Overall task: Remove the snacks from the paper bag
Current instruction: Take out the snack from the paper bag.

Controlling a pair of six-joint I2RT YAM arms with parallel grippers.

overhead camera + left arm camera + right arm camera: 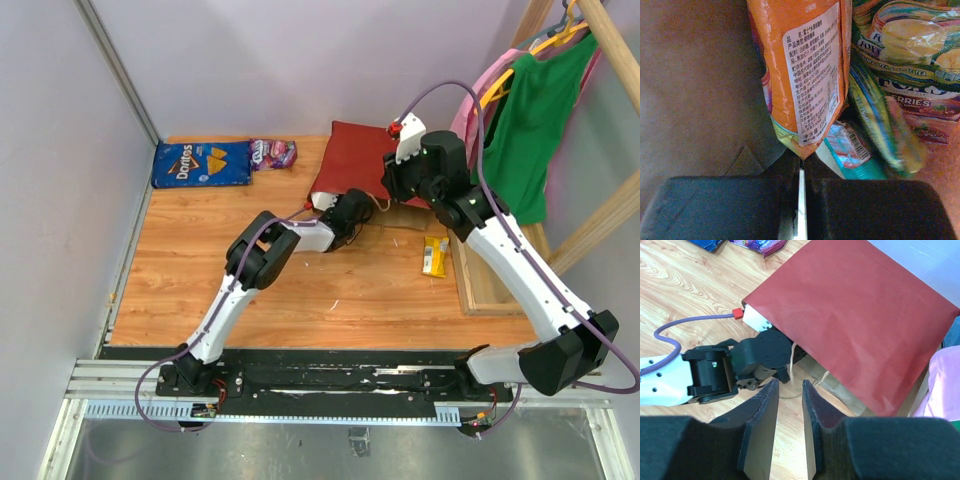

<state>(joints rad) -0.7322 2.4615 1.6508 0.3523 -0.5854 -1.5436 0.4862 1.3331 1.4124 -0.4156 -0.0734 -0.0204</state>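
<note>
The red paper bag [355, 155] lies on its side on the wooden table, mouth toward the arms. My left gripper [802, 160] reaches inside its brown interior [695, 90] and is shut on the bottom corner of an orange packet [800, 70]. Beside that packet lie Fox's candy bags [910, 65], a teal packet [850, 150] and a green-yellow packet [880, 120]. My right gripper [789, 390] hovers over the bag's mouth [790, 347], slightly open and holding nothing. Outside the bag lie a blue Doritos bag [202, 163], a purple candy bag [272, 152] and a yellow bar [435, 255].
A wooden rack frame [490, 290] stands at the right with a green garment [530, 120] and a pink one [490, 90] hanging on it. The bag's twisted handles [822, 377] trail on the table by the mouth. Walls close the left and back.
</note>
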